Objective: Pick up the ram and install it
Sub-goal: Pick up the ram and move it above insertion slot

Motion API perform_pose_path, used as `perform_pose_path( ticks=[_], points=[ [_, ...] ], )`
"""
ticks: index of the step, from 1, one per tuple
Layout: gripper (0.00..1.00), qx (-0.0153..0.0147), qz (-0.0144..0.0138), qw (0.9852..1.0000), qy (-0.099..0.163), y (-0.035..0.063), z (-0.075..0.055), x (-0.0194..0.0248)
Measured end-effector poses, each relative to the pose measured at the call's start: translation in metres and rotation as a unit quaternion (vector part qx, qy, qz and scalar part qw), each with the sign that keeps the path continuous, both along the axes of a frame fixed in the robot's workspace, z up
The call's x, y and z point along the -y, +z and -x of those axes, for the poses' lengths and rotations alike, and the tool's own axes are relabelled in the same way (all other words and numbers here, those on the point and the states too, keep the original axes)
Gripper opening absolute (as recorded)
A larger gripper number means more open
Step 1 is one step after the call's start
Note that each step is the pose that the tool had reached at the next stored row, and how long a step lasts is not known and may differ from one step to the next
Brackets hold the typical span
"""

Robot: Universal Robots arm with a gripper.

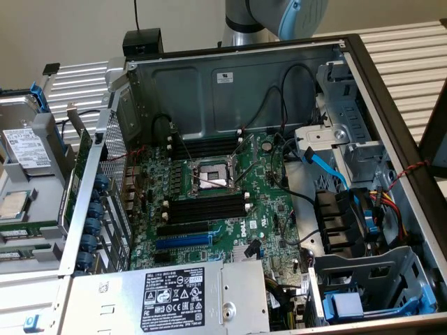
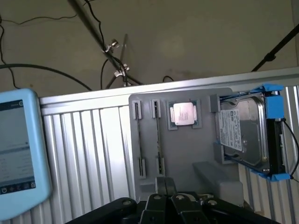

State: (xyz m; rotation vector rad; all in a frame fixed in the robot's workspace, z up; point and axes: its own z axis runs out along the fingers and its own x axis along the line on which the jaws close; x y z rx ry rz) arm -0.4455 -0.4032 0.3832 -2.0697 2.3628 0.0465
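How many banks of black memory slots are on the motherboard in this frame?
2. In the exterior view, one bank lies above the CPU socket; the other lies below it, just above the blue expansion slot. Cables may hide parts of the board.

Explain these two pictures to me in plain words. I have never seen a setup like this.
The exterior view looks down into an open computer case with its green motherboard and black memory slots. The grey robot arm shows only at the top. The wrist view comes from a camera on the arm, looking over its gripper at a grey parts tray on a ribbed metal table. The tray holds a processor chip, a hard drive and the ram, standing on edge. Nothing is held.
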Motion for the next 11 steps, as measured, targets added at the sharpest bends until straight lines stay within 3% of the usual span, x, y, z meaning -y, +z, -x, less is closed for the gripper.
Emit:
perform_pose_path(
  ticks=[1, 2, 3, 5, 6, 11],
  points=[
    [0.24, 0.0009, 0.0000, 1.0000, 0.001, -0.0001, 0.000, 0.0000],
    [0.24, 0.0019, 0.0000, 1.0000, 0.001, -0.0003, 0.000, 0.0000],
    [0.30, 0.0026, 0.0000, 1.0000, 0.002, -0.0007, 0.001, 0.0000],
    [0.30, 0.0034, 0.0000, 1.0000, 0.003, -0.0026, 0.001, -0.0001],
    [0.36, 0.0041, 0.0000, 1.0000, 0.004, -0.0040, 0.001, 0.0000],
    [0.36, 0.0069, 0.0000, 0.9999, 0.011, -0.0127, 0.001, -0.0003]
  ],
)
